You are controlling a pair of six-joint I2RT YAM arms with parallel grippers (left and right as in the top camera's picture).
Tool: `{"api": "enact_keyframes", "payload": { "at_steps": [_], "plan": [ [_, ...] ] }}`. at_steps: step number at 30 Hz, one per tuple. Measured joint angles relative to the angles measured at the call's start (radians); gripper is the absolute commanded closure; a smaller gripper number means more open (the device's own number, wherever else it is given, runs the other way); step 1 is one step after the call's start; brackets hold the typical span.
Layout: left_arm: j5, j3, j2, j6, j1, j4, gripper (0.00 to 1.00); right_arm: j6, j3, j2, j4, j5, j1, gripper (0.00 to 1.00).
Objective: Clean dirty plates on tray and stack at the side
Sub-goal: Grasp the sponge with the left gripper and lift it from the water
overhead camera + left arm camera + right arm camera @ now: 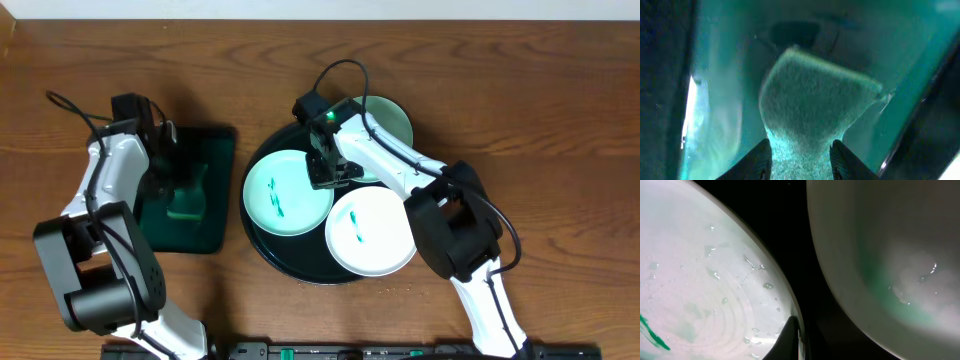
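**Sponge between open fingers on the left; right hand down among the plates**

Left gripper point(800, 167): the part-open fingers point(757, 161) are on either side of the waist of the green sponge point(815, 100), not yet squeezing it. Past the tips the sponge fans out wider. Beneath and around it is the glossy floor of the dark green tray point(215, 150), and the sponge is the only thing seen in it.

Right gripper point(331, 172): low over the black tray point(295, 258).
- Only one fingertip point(790, 335) shows clearly in the wrist view, but the jaws are together.
- That tip sits right at the rim of the smeared plate point(695, 290), on its left. The plate is wet and beaded with droplets, with a teal streak towards its centre.
- To the right of the tip, across a strip of bare black floor, is the mint plate point(890, 255), with green liquid pooled in its hollow.
- Farther from the hand, on the robot's side of the tray, is the white plate point(370, 232), with a teal smear at its centre.

All three plates lie flat and side by side inside the black tray, which sits on the wooden table point(520, 100).
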Motion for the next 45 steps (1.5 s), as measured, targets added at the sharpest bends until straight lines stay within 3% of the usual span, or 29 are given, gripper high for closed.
{"api": "enact_keyframes", "payload": {
  "at_steps": [24, 26, 32, 38, 45],
  "plan": [
    [-0.038, -0.011, 0.057, 0.001, -0.083, 0.043, 0.66, 0.000, 0.000, 0.000, 0.002, 0.000, 0.000, 0.98],
    [-0.045, -0.013, 0.064, 0.001, -0.091, 0.047, 0.92, 0.000, 0.000, 0.000, 0.002, 0.000, 0.000, 0.98],
    [-0.058, -0.010, 0.074, 0.004, -0.093, 0.036, 0.92, 0.000, 0.000, 0.000, 0.003, 0.000, 0.000, 0.99],
    [-0.039, 0.071, 0.051, -0.008, -0.101, -0.131, 0.93, -0.004, 0.000, 0.000, 0.003, 0.000, 0.000, 0.99],
    [0.013, 0.185, -0.188, -0.129, -0.126, -0.231, 0.93, -0.025, 0.000, 0.000, 0.005, -0.011, -0.001, 0.99]
  ]
}}
